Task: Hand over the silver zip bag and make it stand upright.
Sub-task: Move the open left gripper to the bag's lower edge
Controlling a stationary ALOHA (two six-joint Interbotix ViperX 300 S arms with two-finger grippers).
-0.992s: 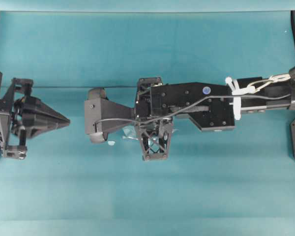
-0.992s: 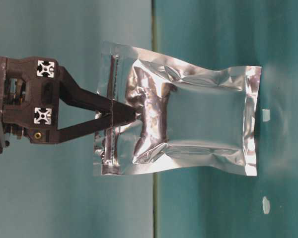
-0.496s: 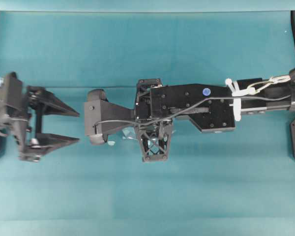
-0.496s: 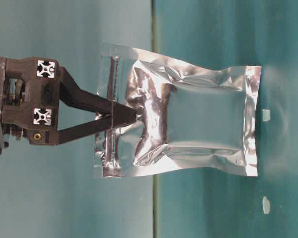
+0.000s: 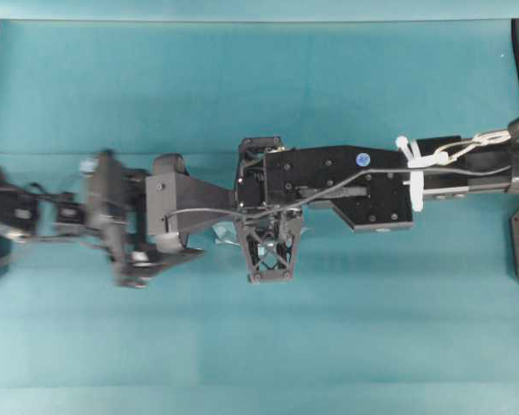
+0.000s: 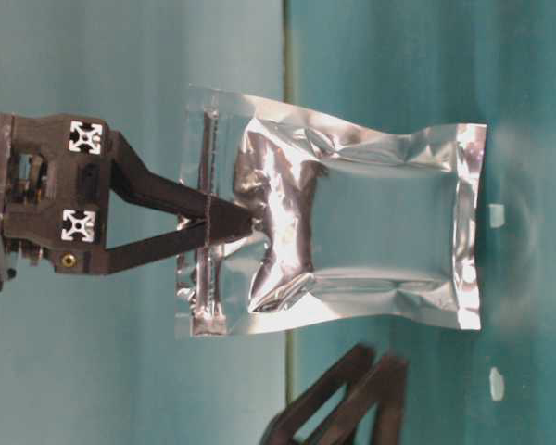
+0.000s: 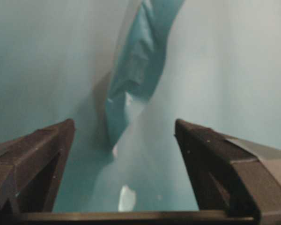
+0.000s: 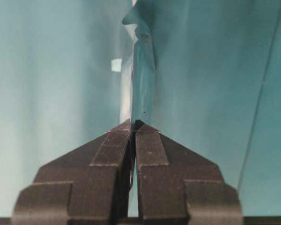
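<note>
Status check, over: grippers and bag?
Right gripper shut on shiny silver foil zip bag. Left gripper open, facing bag, not touching. Nothing between.

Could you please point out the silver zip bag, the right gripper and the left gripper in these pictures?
silver zip bag (image 6: 371,241): table-level view, on its puffed middle panel.
right gripper (image 6: 246,220): table-level view, at the fingertips pinched on the bag near its zip strip.
left gripper (image 7: 124,136): left wrist view, midway between its spread fingertips.

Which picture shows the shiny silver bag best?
The table-level view: the whole shiny, crinkly silver foil zip bag faces the camera, pinched at its zip end by the right claw. Both wrist views see it only edge-on. Overhead, the right arm hides nearly all of it.
</note>
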